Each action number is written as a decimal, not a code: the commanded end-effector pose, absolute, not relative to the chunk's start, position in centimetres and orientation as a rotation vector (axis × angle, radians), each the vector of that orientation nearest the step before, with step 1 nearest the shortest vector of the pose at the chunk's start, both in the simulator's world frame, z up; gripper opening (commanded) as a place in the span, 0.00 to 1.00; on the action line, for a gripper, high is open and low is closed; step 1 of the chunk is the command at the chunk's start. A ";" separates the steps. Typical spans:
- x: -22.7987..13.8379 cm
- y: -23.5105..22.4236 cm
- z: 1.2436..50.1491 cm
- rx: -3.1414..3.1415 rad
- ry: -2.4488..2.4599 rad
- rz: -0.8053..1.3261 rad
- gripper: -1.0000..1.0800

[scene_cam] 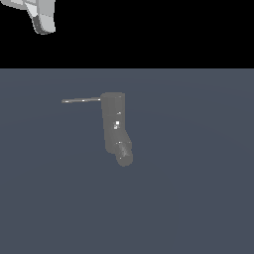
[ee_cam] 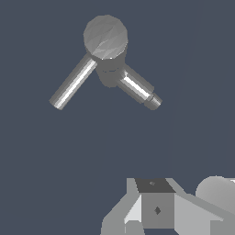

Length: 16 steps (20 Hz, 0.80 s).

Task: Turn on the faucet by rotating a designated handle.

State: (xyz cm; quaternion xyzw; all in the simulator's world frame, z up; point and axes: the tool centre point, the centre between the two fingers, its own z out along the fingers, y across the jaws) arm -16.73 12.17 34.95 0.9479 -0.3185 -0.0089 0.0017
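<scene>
One gripper (scene_cam: pixel 43 27) upper left, jaw state unclear, well apart from handle (scene_cam: pixel 81 100); risk: hitting faucet (scene_cam: pixel 114 119) column instead.

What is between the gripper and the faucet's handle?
Nothing that shows. The gripper sits apart from the faucet, and only bare floor lies between it and the handle, which sticks out sideways from the column's top.
</scene>
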 end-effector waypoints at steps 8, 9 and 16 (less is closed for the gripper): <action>-12.5 15.1 31.0 2.881 -1.261 -0.024 0.00; -12.1 15.3 30.6 2.870 -1.287 -0.023 0.00; -8.9 16.7 28.0 2.790 -1.456 -0.019 0.00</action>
